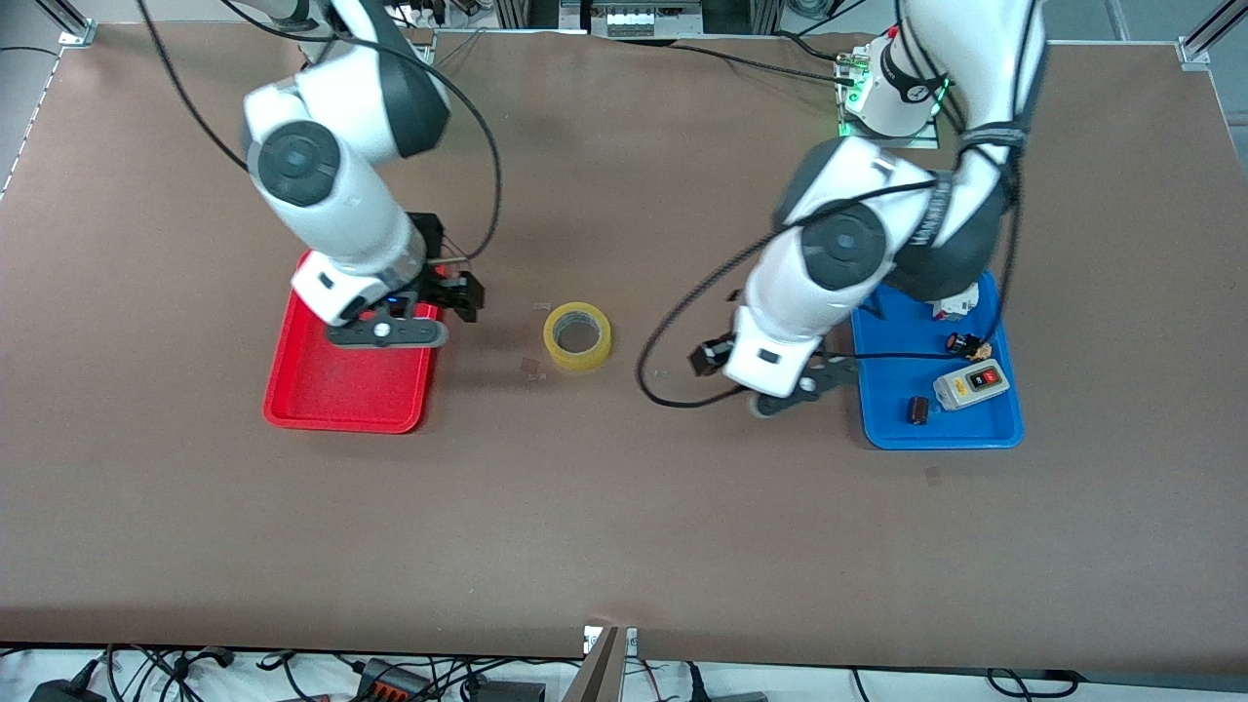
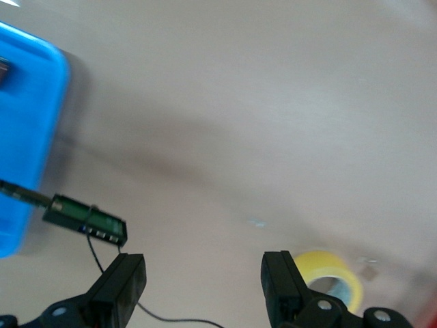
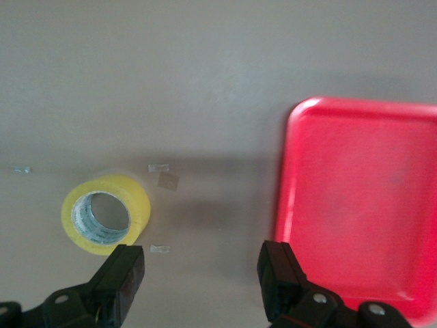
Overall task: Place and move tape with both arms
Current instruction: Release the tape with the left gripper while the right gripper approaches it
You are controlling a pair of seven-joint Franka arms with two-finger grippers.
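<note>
The yellowish tape roll (image 1: 577, 336) lies flat on the brown table between the two trays. It also shows in the right wrist view (image 3: 106, 213) and in the left wrist view (image 2: 331, 280). My right gripper (image 1: 458, 292) is open and empty, high over the table between the red tray (image 1: 341, 390) and the tape; its midpoint in the right wrist view (image 3: 203, 280) is over bare table. My left gripper (image 1: 710, 357) is open and empty, over the table between the tape and the blue tray (image 1: 936, 429); its midpoint in the left wrist view (image 2: 203, 287) is over bare table.
The blue tray holds a white box with red and black buttons (image 1: 970, 382), a small dark gadget (image 1: 917, 410) and another small part (image 1: 965, 343). The red tray (image 3: 362, 205) has nothing in it. Small scraps (image 1: 531, 368) lie on the table beside the tape.
</note>
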